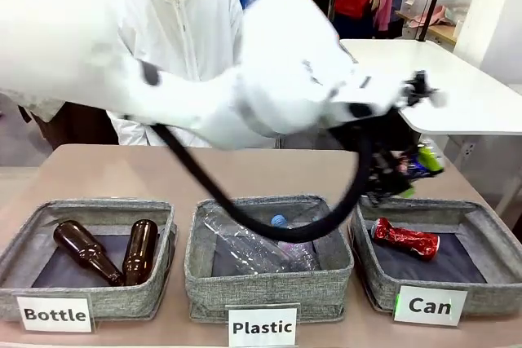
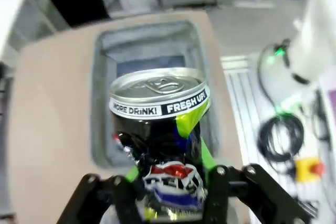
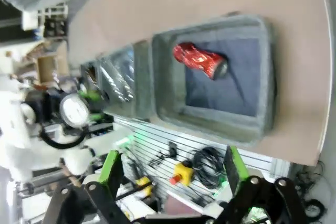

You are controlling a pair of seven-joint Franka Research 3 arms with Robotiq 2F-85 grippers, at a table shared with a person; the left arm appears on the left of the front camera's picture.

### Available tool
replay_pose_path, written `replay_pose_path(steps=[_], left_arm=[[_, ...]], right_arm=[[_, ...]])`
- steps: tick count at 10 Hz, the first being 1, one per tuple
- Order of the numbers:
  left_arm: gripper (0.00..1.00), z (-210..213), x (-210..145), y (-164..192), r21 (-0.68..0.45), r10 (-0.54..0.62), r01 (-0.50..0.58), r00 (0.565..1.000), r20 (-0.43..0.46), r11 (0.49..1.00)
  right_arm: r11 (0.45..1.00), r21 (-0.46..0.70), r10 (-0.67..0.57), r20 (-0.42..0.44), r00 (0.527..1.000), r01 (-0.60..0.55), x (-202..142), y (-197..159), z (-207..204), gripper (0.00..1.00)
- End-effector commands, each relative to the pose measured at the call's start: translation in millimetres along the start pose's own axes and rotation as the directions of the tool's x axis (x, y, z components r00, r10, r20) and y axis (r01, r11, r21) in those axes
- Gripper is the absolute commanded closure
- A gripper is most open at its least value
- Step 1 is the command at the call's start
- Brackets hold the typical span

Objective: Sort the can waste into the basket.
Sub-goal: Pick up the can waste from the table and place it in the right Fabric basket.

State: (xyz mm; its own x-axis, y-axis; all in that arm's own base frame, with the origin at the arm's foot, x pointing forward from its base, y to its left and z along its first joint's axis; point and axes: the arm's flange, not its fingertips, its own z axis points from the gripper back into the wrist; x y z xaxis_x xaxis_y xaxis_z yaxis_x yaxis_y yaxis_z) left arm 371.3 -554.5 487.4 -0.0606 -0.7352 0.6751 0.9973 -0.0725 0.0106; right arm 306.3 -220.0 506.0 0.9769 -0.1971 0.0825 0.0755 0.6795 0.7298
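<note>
My left arm reaches across to the right, and its gripper (image 1: 390, 175) is shut on the dark printed can (image 1: 418, 164), held well above the grey "Can" basket (image 1: 488, 222). In the left wrist view the gripper (image 2: 168, 178) clamps this can (image 2: 160, 114) by its crumpled lower part. Its silver end points at the basket (image 2: 104, 103) below. The crushed red can (image 1: 405, 240) lies on the basket's dark base, also seen in the right wrist view as the red can (image 3: 199, 60) in the basket (image 3: 231, 90). My right gripper (image 3: 173, 174) is open, high above the basket's outer side.
The "Plastic" bin (image 1: 269, 287) in the middle holds clear bottles. The "Bottle" bin (image 1: 90, 299) at the left holds two brown bottles (image 1: 140, 250). A person in a white coat (image 1: 179, 30) stands at the far side. A white table (image 1: 465, 87) is at the back right.
</note>
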Motion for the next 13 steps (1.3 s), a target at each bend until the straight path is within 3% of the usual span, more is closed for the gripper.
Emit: replay_pose_path(steps=[1, 4, 5, 6, 10, 11, 12, 13], left_arm=[[0.64, -74, 54, 39, 0.110, 0.065, -0.058, 0.996, -0.060, 0.992], [0.64, -148, 76, 53, 0.163, 0.123, -0.099, 0.983, -0.139, 0.982], [0.64, -156, 75, 57, 0.138, 0.128, -0.103, 0.974, -0.185, 0.985], [0.64, -138, 34, 32, 0.149, 0.096, -0.080, 0.990, -0.106, 0.986], [0.64, -151, 41, 40, 0.160, 0.112, -0.091, 0.986, -0.124, 0.983], [0.25, -153, 39, 38, 0.144, 0.095, -0.075, 0.986, -0.138, 0.987], [0.07, -153, 38, 39, 0.138, 0.081, -0.060, 0.985, -0.152, 0.989], [0.00, -152, 38, 39, 0.141, 0.076, -0.055, 0.986, -0.149, 0.988]], right_arm=[[0.999, 0.014, 0.033, 0.072, 0.997, -0.034, -24, -23, 12, 0.00], [0.999, 0.048, 0.011, 0.126, 0.992, -0.017, -38, -49, 19, 0.00], [1.000, 0.029, -0.003, 0.077, 0.997, 0.001, -34, -36, 24, 0.00], [1.000, 0.029, -0.003, 0.077, 0.997, 0.001, -34, -36, 24, 0.00], [1.000, 0.029, -0.003, 0.077, 0.997, 0.001, -34, -36, 24, 0.00], [1.000, 0.029, -0.003, 0.077, 0.997, 0.001, -34, -36, 24, 0.00], [1.000, 0.029, -0.003, 0.077, 0.997, 0.001, -34, -36, 24, 0.00], [1.000, 0.029, -0.003, 0.077, 0.997, 0.001, -34, -36, 24, 0.00]])
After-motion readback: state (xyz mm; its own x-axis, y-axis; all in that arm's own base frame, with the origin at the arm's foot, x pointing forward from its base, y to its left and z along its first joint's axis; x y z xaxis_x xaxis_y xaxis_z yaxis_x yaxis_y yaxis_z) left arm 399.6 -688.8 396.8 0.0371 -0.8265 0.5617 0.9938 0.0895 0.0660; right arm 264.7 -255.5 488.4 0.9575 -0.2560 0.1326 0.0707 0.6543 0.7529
